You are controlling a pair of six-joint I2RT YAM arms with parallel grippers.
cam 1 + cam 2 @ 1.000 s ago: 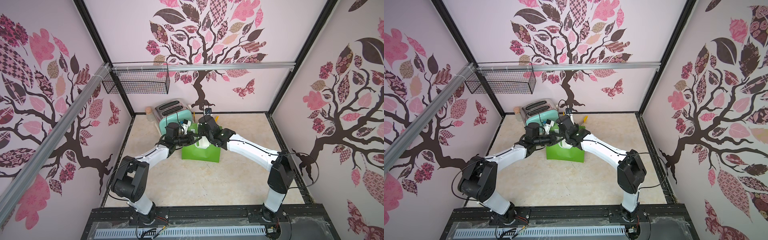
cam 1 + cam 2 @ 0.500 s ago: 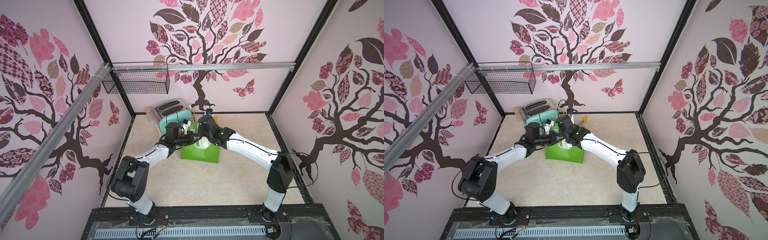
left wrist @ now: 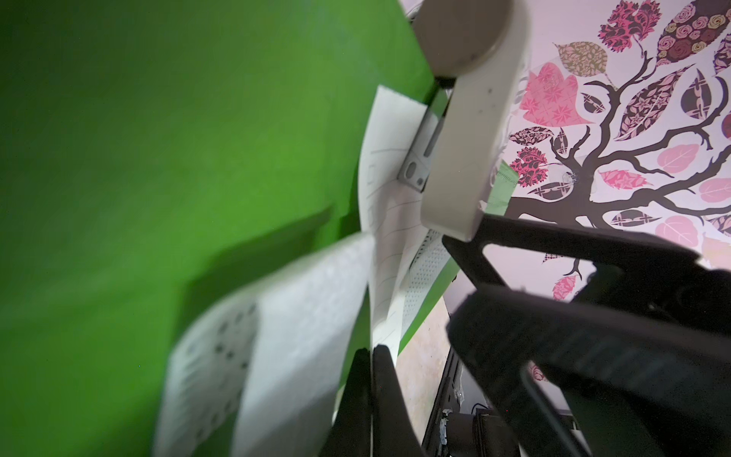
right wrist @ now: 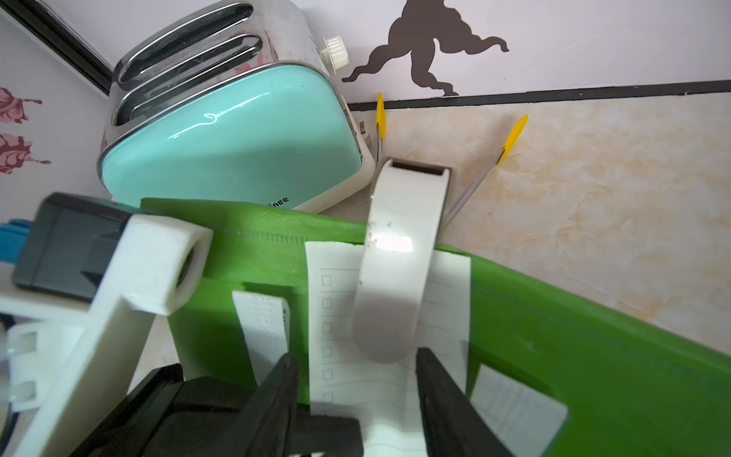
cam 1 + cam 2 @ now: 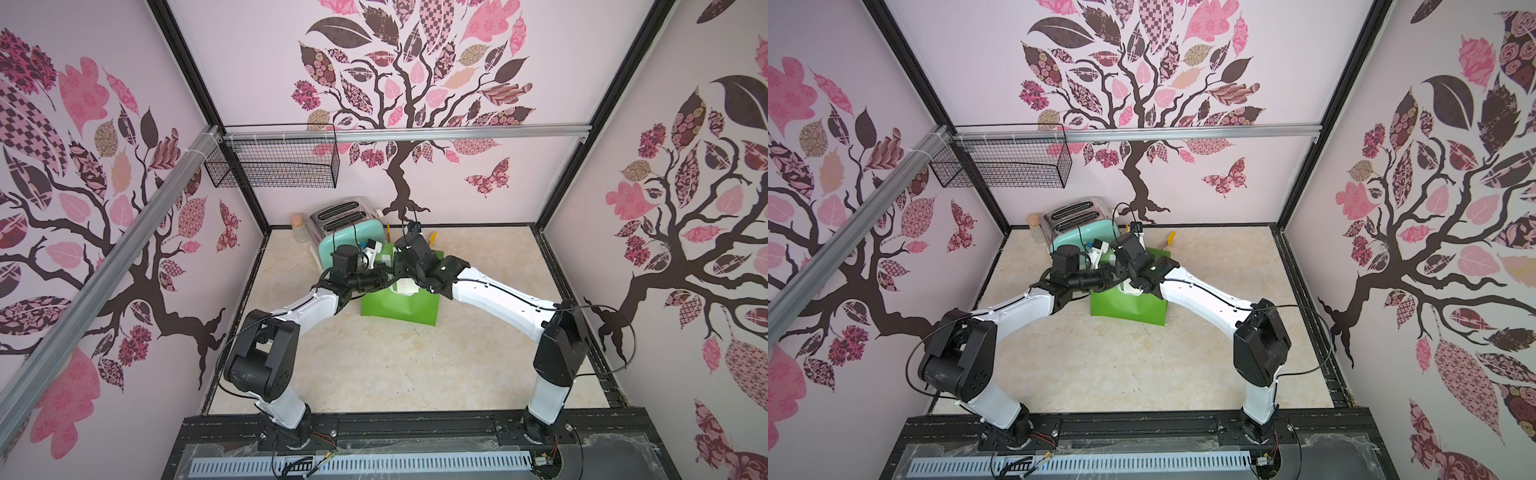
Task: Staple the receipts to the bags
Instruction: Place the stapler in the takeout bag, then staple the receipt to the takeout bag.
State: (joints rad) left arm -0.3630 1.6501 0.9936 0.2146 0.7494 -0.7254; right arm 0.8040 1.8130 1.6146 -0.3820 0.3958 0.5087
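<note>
The green bag [image 5: 399, 309] [image 5: 1129, 307] [image 4: 553, 336] stands upright on the table in front of the toaster. A white receipt [image 4: 336, 316] [image 3: 379, 221] rests against the bag near its top edge. A white stapler [image 4: 399, 257] [image 3: 463, 130] sits over the receipt's top and the bag's rim. My right gripper [image 4: 356, 355] is open, its jaws standing either side of the stapler's rear end without squeezing it. My left gripper [image 3: 371, 350] is shut, with the receipt's lower edge running in between its fingers. The bag's white strap handle [image 4: 263, 324] lies beside the receipt.
A mint and chrome toaster [image 5: 349, 232] [image 4: 237, 150] stands just behind the bag. A small jar [image 5: 298, 227] is left of it. Yellow-tipped tongs [image 4: 514, 134] lie by the back wall. A wire basket [image 5: 274, 166] hangs high on the left rail.
My right gripper's jaws have opened away from the stapler. Both arms, the bag and the left gripper have barely moved.
</note>
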